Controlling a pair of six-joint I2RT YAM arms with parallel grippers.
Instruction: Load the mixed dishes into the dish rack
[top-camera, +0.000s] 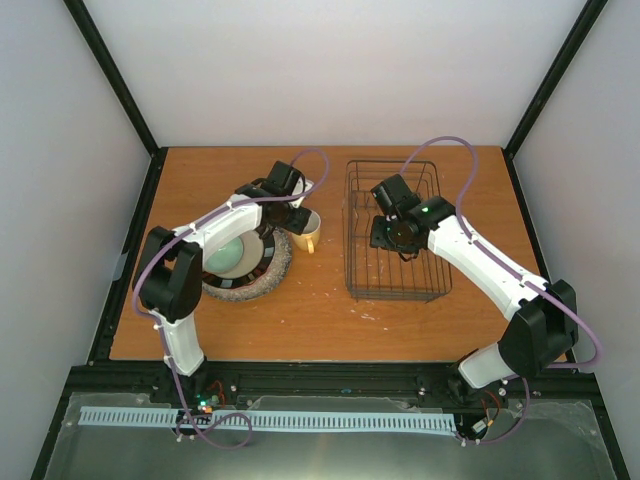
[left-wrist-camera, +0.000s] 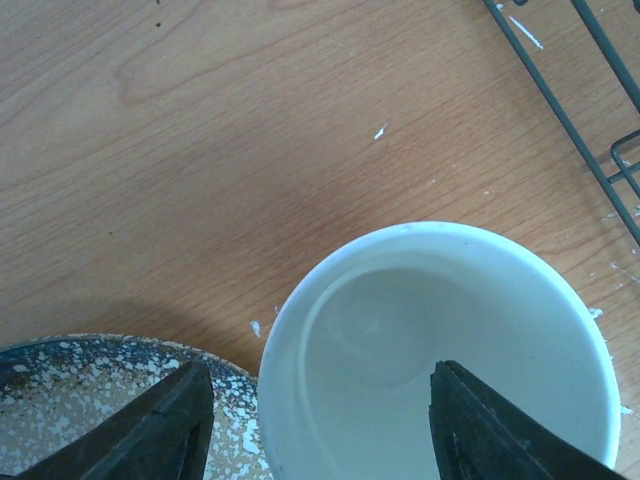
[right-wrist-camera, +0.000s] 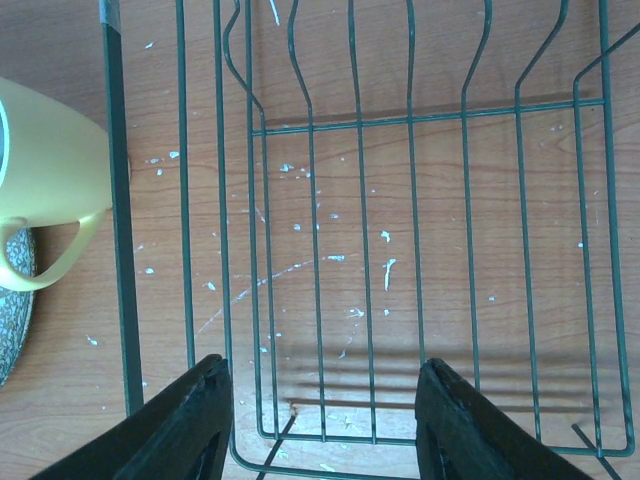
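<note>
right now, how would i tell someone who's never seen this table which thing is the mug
Find the dark wire dish rack on the right half of the wooden table. Between its left side and the speckled plate stands the mug, below the open left gripper. It is the only pale yellow piece and the only one with a loop handle.

Wooden table (top-camera: 320, 325): dish rack (top-camera: 351, 250), mug (top-camera: 306, 236), plate (top-camera: 262, 285)
</note>
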